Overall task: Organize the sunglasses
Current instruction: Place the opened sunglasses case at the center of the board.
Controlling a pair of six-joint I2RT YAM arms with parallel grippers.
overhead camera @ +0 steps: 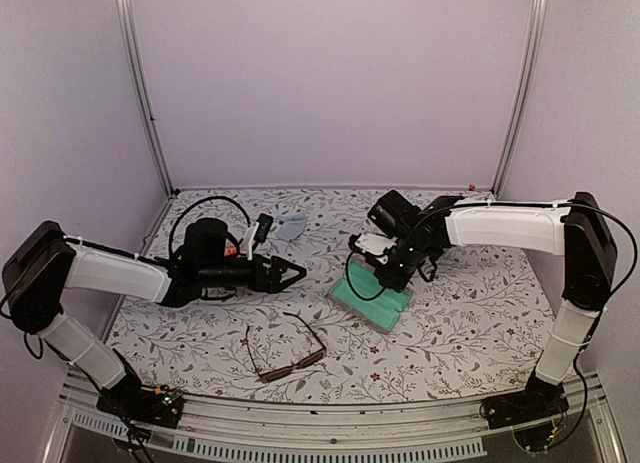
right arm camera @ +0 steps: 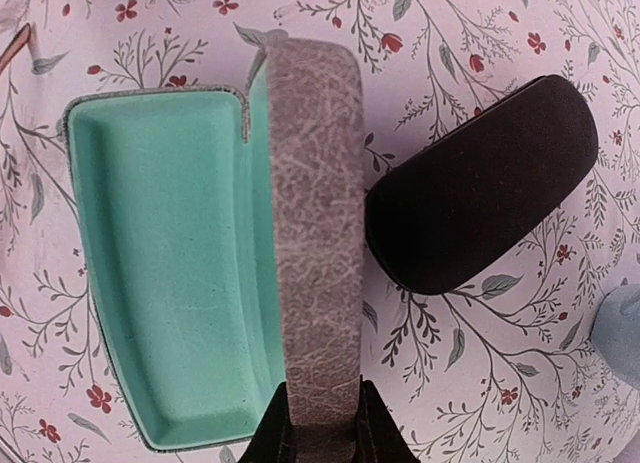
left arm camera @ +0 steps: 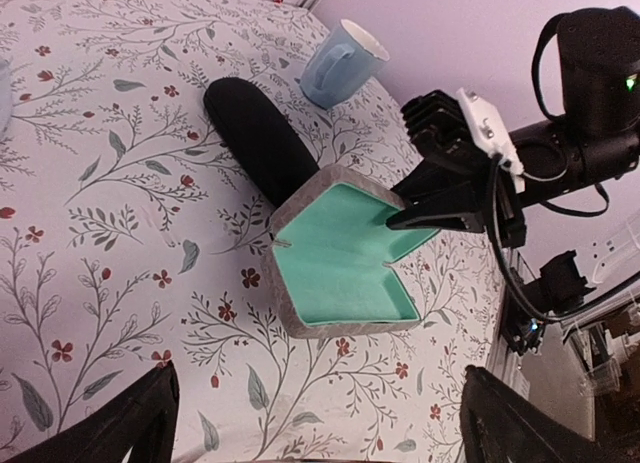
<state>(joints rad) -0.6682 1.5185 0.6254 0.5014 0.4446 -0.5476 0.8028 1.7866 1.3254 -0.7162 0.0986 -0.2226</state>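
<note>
Step in hand, as I judge it: the case is opened and presented, and the glasses are not yet fetched. My right gripper (right arm camera: 320, 441) is clamped on the edge of the lid (right arm camera: 315, 233) of the grey case (left arm camera: 345, 268), holding it upright so the green lining faces up. The tray is empty. The black case (right arm camera: 480, 198) lies closed just beyond the lid on the far side, with a pale blue mug (left arm camera: 343, 63) farther back. My left gripper (overhead camera: 292, 274) has its fingers spread wide with nothing between them. It hovers just left of the grey case, pointing at it. The brown sunglasses (overhead camera: 292, 365) lie on the floral table (overhead camera: 470, 323) near the front edge, between the two arms, temples unfolded, well apart from either gripper. The next move probably falls to the left arm: swing toward the near edge, come down over the thin frame and pinch it squarely. The frame is slim and flat on the cloth, so I expect a slip if the approach is off. The right arm should soon let go of the lid.
</note>
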